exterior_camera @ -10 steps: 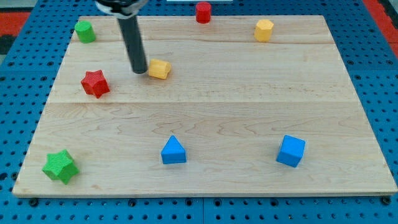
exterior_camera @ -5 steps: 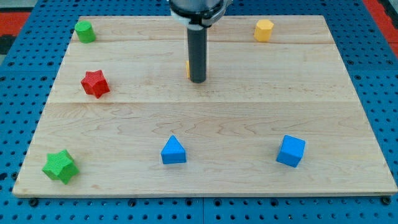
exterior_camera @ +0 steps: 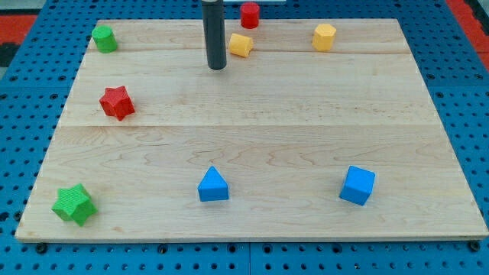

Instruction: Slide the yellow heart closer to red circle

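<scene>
The yellow heart (exterior_camera: 241,45) lies near the board's top edge, just below and left of the red circle (exterior_camera: 250,14), with a small gap between them. My tip (exterior_camera: 217,66) rests on the board to the lower left of the yellow heart, a short gap away and not touching it. The dark rod rises straight up out of the view's top.
A yellow hexagon-like block (exterior_camera: 324,37) sits at top right. A green cylinder (exterior_camera: 104,38) is at top left, a red star (exterior_camera: 117,102) at left, a green star (exterior_camera: 74,204) at bottom left. A blue triangle (exterior_camera: 212,186) and blue cube (exterior_camera: 357,186) lie near the bottom.
The yellow heart has slid up and right, from left of centre to just below the red circle. My tip swept right behind it, then moved back up and left.
</scene>
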Controlling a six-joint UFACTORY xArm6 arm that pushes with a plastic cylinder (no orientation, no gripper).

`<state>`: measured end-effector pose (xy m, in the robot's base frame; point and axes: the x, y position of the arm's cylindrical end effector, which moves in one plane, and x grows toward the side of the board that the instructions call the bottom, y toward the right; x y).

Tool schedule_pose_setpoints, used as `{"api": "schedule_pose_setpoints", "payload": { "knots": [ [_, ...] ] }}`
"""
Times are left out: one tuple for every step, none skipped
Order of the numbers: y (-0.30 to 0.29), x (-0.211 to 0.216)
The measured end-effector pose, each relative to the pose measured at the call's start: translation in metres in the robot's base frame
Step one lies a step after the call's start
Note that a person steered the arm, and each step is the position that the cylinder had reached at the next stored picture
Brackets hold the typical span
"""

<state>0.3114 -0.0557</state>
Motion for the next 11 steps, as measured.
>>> {"api": "schedule_pose_setpoints", "payload": {
  "knots": [
    [-0.009,0.0],
    [-0.006,0.001],
    [0.001,0.001],
    [0.003,0.001],
    [0.009,0.001],
    [0.022,0.001],
    [0.046,0.002],
    [0.078,0.007],
    [0.094,0.006],
    [0.05,-0.028],
    [0.032,-0.05]
  ]
}}
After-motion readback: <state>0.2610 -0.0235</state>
